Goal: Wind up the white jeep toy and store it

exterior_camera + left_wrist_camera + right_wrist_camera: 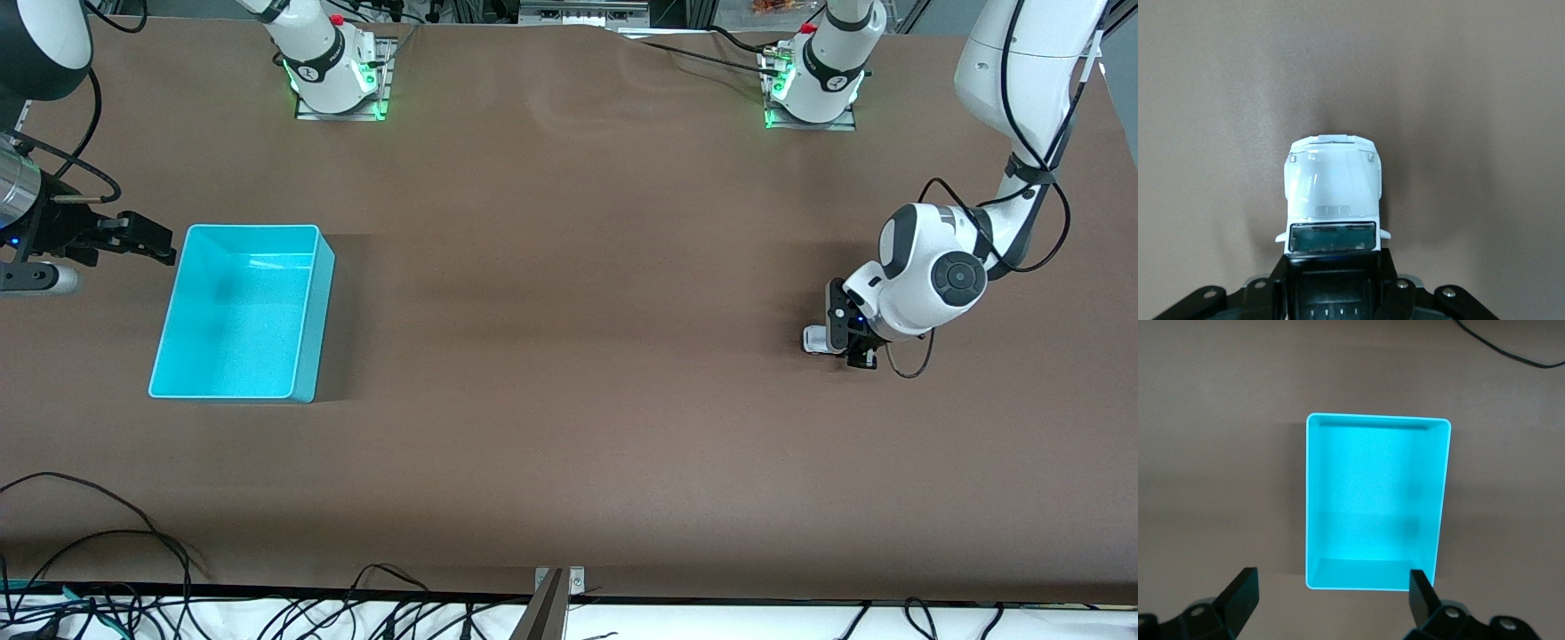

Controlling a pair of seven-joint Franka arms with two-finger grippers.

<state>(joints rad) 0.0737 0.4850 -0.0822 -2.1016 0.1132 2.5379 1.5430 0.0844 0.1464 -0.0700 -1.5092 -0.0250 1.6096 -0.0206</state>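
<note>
While the jeep (814, 339) is clamped on the table (569, 427) by the left gripper (845, 342) near the left arm's end, the bin (238, 311) lies toward the right arm's end; beside its rim, the right gripper (147, 238) is held with fingers apart.

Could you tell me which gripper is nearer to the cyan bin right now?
Right. The right gripper hovers open beside the cyan bin; the left gripper is toward the table's left-arm end, shut on the white jeep toy.

Left gripper (840, 342) clamped low; right gripper (147, 238) agape.
</note>
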